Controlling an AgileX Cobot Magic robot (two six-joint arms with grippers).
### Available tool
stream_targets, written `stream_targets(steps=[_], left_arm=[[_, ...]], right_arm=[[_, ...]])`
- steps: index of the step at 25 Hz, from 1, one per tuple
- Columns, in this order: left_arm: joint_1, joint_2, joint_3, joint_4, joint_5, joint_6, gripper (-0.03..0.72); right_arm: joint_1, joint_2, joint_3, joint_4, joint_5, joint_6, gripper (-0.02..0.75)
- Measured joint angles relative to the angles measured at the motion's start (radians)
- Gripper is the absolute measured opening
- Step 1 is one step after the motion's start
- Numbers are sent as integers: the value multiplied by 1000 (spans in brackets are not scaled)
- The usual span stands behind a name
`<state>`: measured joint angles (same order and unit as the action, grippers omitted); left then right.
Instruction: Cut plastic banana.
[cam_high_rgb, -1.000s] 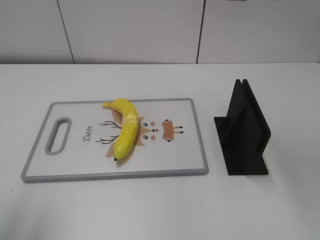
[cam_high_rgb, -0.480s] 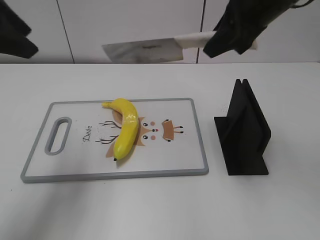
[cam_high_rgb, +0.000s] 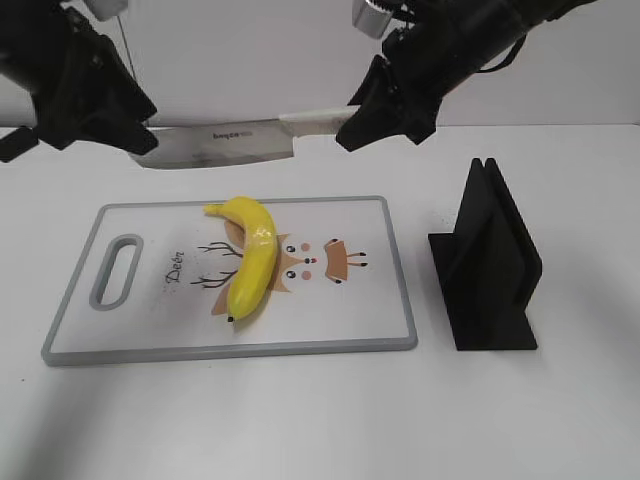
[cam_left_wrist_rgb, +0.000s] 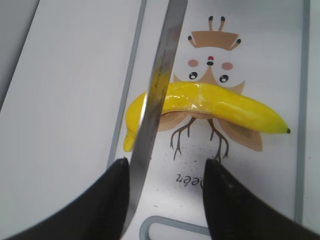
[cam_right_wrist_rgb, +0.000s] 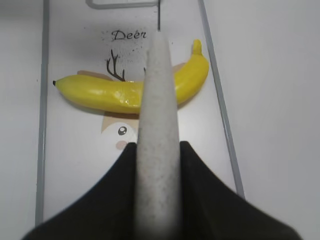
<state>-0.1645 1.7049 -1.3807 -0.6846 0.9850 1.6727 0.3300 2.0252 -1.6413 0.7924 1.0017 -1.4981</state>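
Note:
The plastic banana lies whole on a deer-print cutting board, dark tip toward the front. My right gripper is shut on the pale handle of a cleaver. It holds the blade level in the air above the board's far edge. My left gripper is open at the blade's far end. In the left wrist view the blade runs between the jaws, close beside one finger, over the banana. The right wrist view shows the banana below the handle.
A black knife stand sits on the white table right of the board. The board has a grey rim and a handle slot at its left end. A white panelled wall stands behind the table.
Both arms have come into view from above. The cleaver has dropped lower and shifted left, over the board's far edge. The left gripper has come down to the blade's end. The banana has not moved.

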Motion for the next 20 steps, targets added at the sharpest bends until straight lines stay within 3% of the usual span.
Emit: stream_targets(steps=[6, 9, 14, 20], left_arm=[[0, 109, -77, -7, -56, 0, 410], [0, 149, -112, -10, -71, 0, 307], [-1, 165, -130, -22, -59, 12, 54], [-26, 190, -133, 22, -35, -7, -2]], right_arm=[[0, 52, -109, 21, 48, -20, 172], [-1, 52, -116, 23, 49, -31, 172], [-5, 54, -118, 23, 35, -43, 172], [-12, 74, -120, -13, 44, -48, 172]])
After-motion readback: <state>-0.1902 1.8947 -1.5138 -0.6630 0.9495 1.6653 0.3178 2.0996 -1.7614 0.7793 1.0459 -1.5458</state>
